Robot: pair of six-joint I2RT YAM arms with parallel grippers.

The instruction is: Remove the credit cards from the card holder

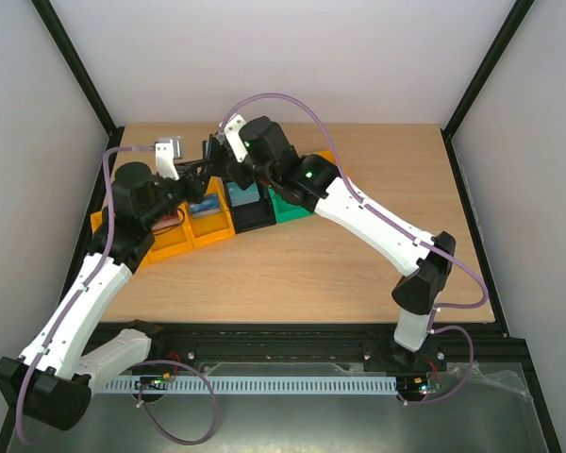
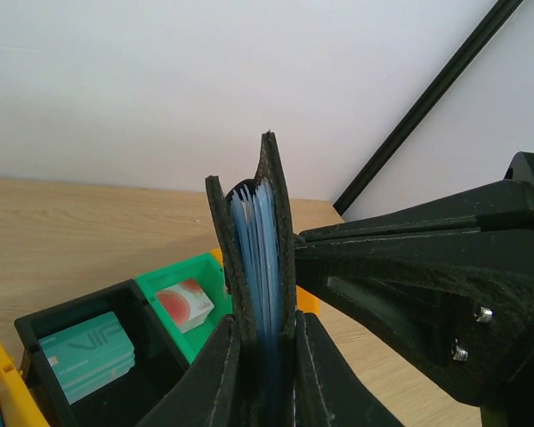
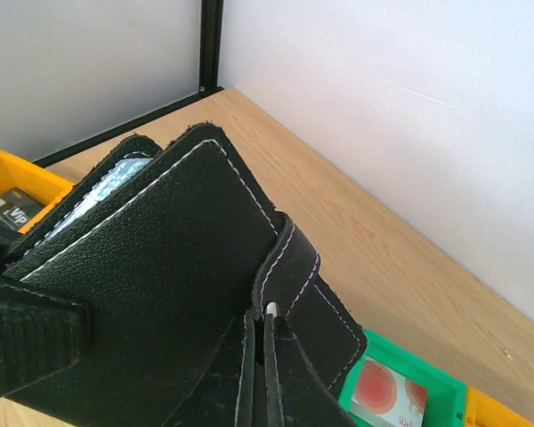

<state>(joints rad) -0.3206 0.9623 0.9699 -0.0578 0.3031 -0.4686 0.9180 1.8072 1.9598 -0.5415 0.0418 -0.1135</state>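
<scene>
The black card holder [image 2: 272, 178] is held upright in the air above the bins, between both grippers. My left gripper [image 2: 267, 325] is shut on its lower edge, and its blue-grey inner pockets [image 2: 254, 258] show edge-on between the two covers. My right gripper [image 3: 261, 316] is shut on the holder's snap tab [image 3: 295, 262], next to the black cover [image 3: 160, 267]. In the top view the holder [image 1: 211, 151] sits between the left gripper [image 1: 196, 172] and the right gripper [image 1: 224, 159]. I cannot make out any credit cards inside the holder.
A row of bins lies below. The black bin [image 2: 36, 329] holds a teal-faced piece [image 2: 84, 356]. The green bin [image 2: 173, 271] holds a white piece with a red dot [image 2: 185, 304]. Orange and yellow bins [image 1: 193, 236] stand to the left; one holds something red [image 1: 170, 220].
</scene>
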